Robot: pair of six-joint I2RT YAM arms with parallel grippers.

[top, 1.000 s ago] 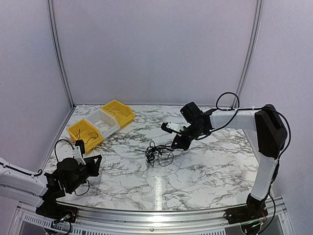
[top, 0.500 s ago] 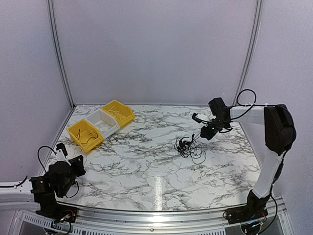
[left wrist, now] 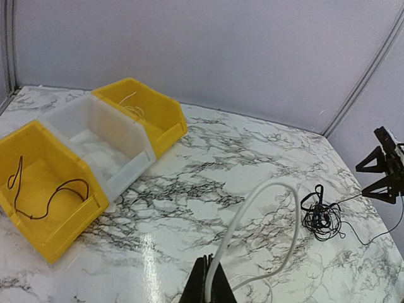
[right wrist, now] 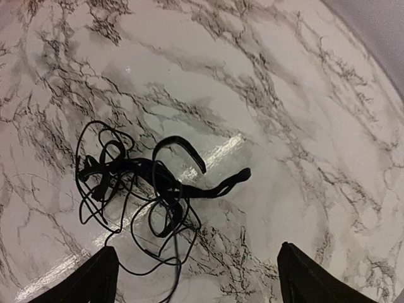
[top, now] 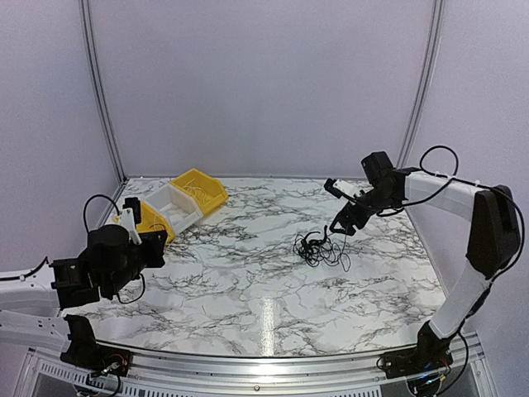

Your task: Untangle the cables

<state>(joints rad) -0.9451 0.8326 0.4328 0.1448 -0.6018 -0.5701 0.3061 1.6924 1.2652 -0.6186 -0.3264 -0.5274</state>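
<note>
Black cables [top: 318, 248] lie in one loose clump on the marble table [top: 248, 314], right of centre and well apart from the bins. From overhead, the right tool [top: 343, 223] hangs just above the clump's far right edge and grips nothing. The right wrist view settles it: two dark fingertips [right wrist: 104, 271] sit wide apart at the bottom corners with bare table and cable loops between them. That view also shows the tangle closely, with thin loops crossing, a denser knot at left, and two thicker ends curling out to the right. The overhead view shows only a scribble. The left tool [left wrist: 208, 290] is raised at the table's left side, in front of the bins. Overhead, its jaws cannot be read. Its own wrist view shows them pinched shut on a white cable [left wrist: 287, 196], which rises from between the tips, arcs right and drops back toward the bottom edge. I cannot pick that white cable out from overhead. The left wrist view also looks into the bins. The near yellow bin [left wrist: 63, 233] holds a thin dark wire [left wrist: 60, 192]. The white bin [left wrist: 136, 161] sits touching it in the middle. The far yellow bin [left wrist: 167, 123] has a pale wire [left wrist: 129, 101] inside. Overhead, the left arm partly hides the near yellow bin. In the left wrist view the clump is small at far right, with the open right tool beyond it.
</note>
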